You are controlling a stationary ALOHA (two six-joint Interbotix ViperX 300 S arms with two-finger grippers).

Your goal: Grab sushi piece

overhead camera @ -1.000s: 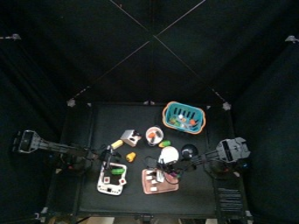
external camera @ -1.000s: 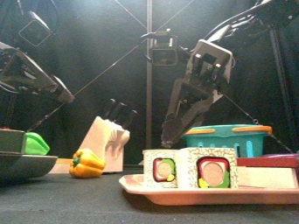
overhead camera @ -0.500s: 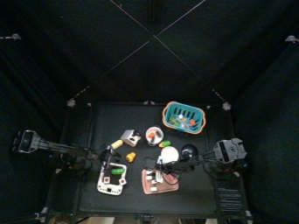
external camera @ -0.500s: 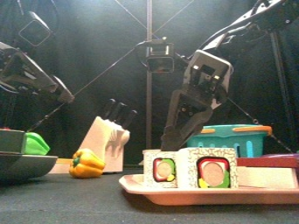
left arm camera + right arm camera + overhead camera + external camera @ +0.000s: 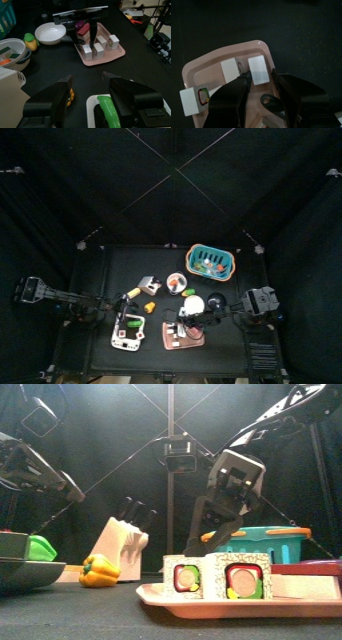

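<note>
- Front view: a pink tray (image 5: 201,598) sits near the table's front edge, towards the right, and carries a row of sushi pieces (image 5: 221,575) standing on edge with their green, red and yellow fillings facing the camera.
- The right gripper (image 5: 195,544) hangs just behind and above the left end of that row, its black jaws pointing down and standing apart, with a sushi piece between them.
- In the right wrist view, the right gripper's jaws frame one white sushi piece (image 5: 259,69); whether either jaw touches it, I cannot tell.
- In the same view the tray's rounded corner (image 5: 263,46) shows, and another roll (image 5: 195,97) lies at the tray's far end with its filling visible.
- The left gripper (image 5: 87,86) hovers apart from the tray, jaws spread wide and empty, over the table's front left part.
- The left wrist view shows a white frying pan (image 5: 50,32) near the tray and a green pepper (image 5: 107,110) on a white plate (image 5: 90,103) just below the jaws.
- In the front view a yellow pepper (image 5: 98,570) lies against a white knife block (image 5: 122,544) left of the tray.
- A teal basket (image 5: 262,541) stands behind the tray, nearer the table's back right.
</note>
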